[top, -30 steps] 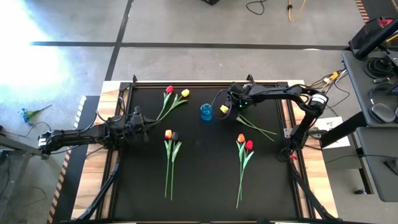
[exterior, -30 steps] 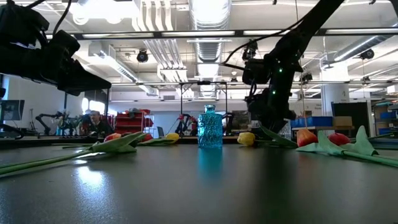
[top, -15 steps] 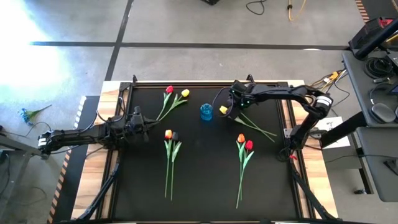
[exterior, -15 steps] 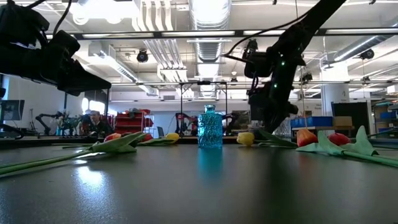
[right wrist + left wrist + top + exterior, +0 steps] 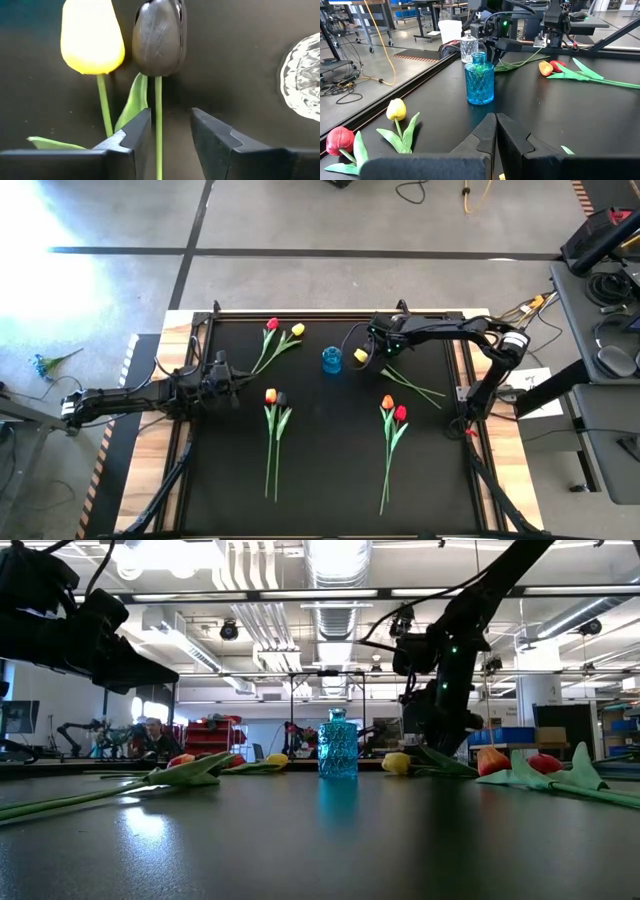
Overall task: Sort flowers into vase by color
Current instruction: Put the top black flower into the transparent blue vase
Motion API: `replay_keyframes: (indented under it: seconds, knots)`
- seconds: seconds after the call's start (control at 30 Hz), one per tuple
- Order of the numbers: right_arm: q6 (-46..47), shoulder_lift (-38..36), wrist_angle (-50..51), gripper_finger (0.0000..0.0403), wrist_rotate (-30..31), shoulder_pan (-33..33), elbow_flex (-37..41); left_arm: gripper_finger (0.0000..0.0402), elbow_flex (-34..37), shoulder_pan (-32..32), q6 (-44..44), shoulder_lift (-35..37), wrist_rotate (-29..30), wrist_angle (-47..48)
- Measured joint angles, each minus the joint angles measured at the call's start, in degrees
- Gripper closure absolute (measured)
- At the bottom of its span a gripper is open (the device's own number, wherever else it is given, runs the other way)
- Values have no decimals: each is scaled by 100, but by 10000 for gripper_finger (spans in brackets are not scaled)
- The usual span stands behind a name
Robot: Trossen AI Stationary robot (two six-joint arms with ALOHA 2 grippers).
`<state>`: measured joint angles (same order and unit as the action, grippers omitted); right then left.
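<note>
We see the right jaws (image 5: 170, 135) parted, one finger on either side of a near-black tulip's (image 5: 159, 37) stem without closing on it; a yellow tulip (image 5: 92, 37) lies just beside it. From above, these jaws (image 5: 378, 351) sit near the blue vase (image 5: 331, 360) on the desk (image 5: 330, 470). A clear vase (image 5: 468, 46) stands behind the blue one. Other tulips lie in pairs: red and yellow (image 5: 283, 330), orange and near-black (image 5: 274, 397), orange and red (image 5: 393, 408). The left jaws (image 5: 496, 131) are closed, empty, at the desk's left side.
</note>
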<state>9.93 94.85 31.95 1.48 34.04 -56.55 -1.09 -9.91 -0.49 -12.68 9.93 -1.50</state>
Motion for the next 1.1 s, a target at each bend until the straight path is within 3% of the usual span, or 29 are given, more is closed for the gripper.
replay_keyframes:
  seconds: [0.17, 0.47, 0.8, 1.1]
  knots:
    - [-7, 133, -2, 293, 28, 0, 2, 402, -1, 0, -1, -4, 0, 0]
    - [-57, -33, 33, 383, 153, -42, 11, 402, -1, 1, -1, -5, 0, 0]
    - [-94, -1408, 26, 390, 396, -100, 11, 402, 0, 0, 0, -5, 0, 0]
    - [-321, -3053, -566, 390, 1223, -443, -9, 402, -1, 0, -2, -5, 0, 0]
